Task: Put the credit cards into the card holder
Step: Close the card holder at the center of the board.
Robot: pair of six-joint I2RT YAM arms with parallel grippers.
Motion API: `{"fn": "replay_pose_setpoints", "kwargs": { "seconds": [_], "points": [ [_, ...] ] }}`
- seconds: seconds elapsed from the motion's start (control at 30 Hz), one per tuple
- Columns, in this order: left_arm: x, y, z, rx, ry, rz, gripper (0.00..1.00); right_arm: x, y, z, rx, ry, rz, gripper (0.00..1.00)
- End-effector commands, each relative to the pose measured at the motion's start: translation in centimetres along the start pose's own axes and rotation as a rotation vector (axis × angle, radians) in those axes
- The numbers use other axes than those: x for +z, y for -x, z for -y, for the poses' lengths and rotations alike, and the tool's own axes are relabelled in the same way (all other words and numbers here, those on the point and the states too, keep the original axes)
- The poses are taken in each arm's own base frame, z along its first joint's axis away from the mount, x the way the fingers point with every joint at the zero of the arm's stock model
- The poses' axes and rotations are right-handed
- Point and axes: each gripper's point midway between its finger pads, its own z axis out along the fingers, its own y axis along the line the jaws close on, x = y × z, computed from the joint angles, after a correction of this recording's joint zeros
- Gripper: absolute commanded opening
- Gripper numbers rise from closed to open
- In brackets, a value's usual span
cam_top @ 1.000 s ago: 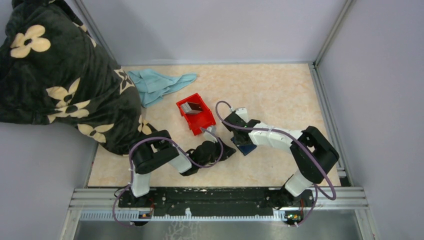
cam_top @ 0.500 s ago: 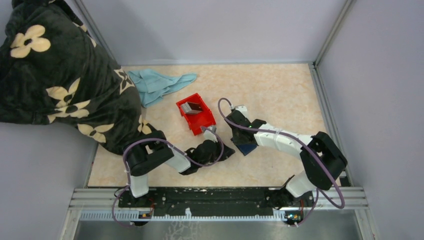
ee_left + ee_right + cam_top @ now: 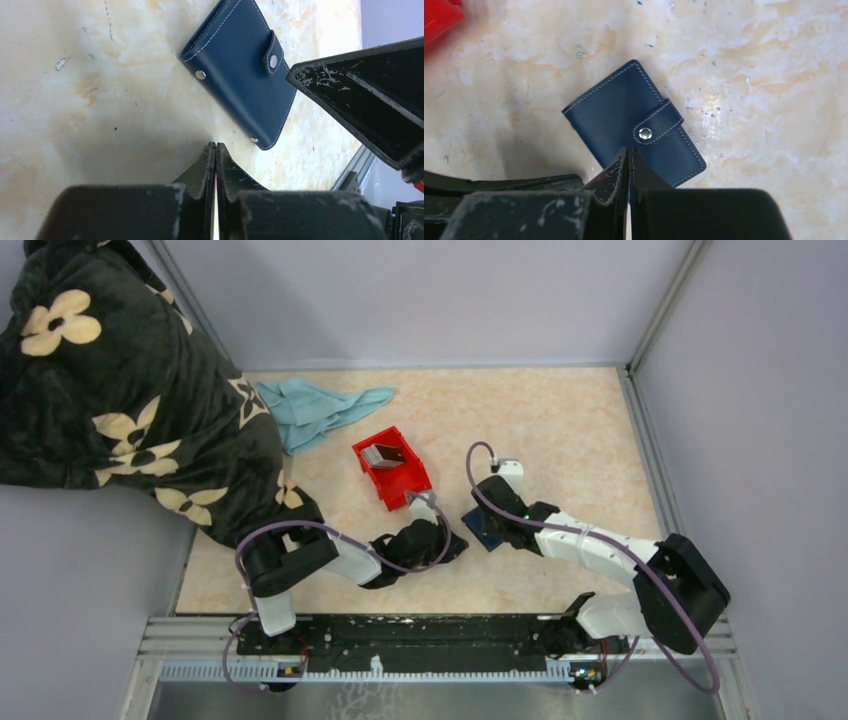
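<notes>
Since a second ago my right arm has lifted its claw a little, elbow swung outward. My right claw (image 3: 629, 151) now sits over the right side of the card holder (image 3: 634, 125) rather than beyond it. My left arm has barely shifted, and the card holder lies where it lay. Both claws are clenched with nothing between the fingers: the right one's tips are pressed together above the navy leather, though I cannot tell whether they touch it. My left claw (image 3: 215, 146) is closed just above the bare table, just beside the holder's corner. There is one card holder, flat on the table with its snap tab fastened, between my two claws. One red bin (image 3: 392, 478) stands just beyond my left claw, and the credit cards (image 3: 383, 453) are stacked inside it; I make out a grey and a brown one but cannot count more. One light blue cloth (image 3: 320, 408) and one dark flowered blanket (image 3: 110, 380) lie at the far left.
</notes>
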Motion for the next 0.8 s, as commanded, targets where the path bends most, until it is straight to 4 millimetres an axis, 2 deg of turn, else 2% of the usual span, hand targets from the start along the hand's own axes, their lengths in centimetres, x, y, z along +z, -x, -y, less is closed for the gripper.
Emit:
{"fn": "replay_pose_setpoints", "kwargs": {
  "seconds": [0.0, 0.2, 0.5, 0.77],
  "points": [
    [-1.1, -1.5, -3.1, 0.075, 0.103, -0.051, 0.05, -0.3, 2.7, -0.3, 0.191, 0.038, 0.150, 0.00],
    [-1.5, -1.6, -3.5, 0.089, 0.112, -0.054, 0.05, -0.5, 2.8, -0.2, 0.364, 0.168, 0.223, 0.00],
    [-1.3, -2.3, -3.9, 0.097, 0.117, -0.072, 0.05, -1.9, 4.4, 0.0, 0.619, 0.424, 0.288, 0.00],
    [-1.2, -2.1, -3.8, 0.103, 0.125, -0.069, 0.05, -1.8, 4.2, -1.2, 0.754, 0.598, 0.225, 0.00]
  ]
}}
